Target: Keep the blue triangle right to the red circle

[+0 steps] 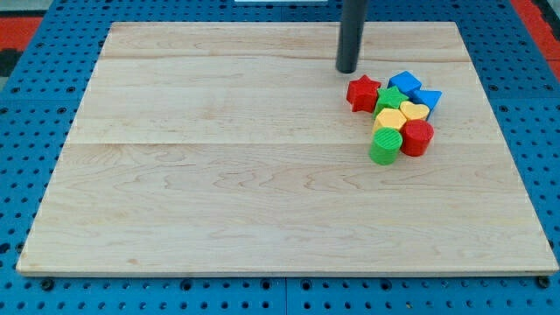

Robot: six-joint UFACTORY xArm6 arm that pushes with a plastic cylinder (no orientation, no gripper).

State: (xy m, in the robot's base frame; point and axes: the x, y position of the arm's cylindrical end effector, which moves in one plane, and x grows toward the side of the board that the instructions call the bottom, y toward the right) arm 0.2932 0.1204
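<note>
The blocks sit in a tight cluster at the view's right. The blue triangle lies at the cluster's right edge, just above and right of the red circle. A blue cube sits at the top, a red star at the left, a green star beside it. A yellow heart and a yellow hexagon fill the middle. A green circle is at the bottom left. My tip rests on the board just above and left of the red star, apart from it.
The wooden board lies on a blue pegboard surface. The cluster is near the board's right edge.
</note>
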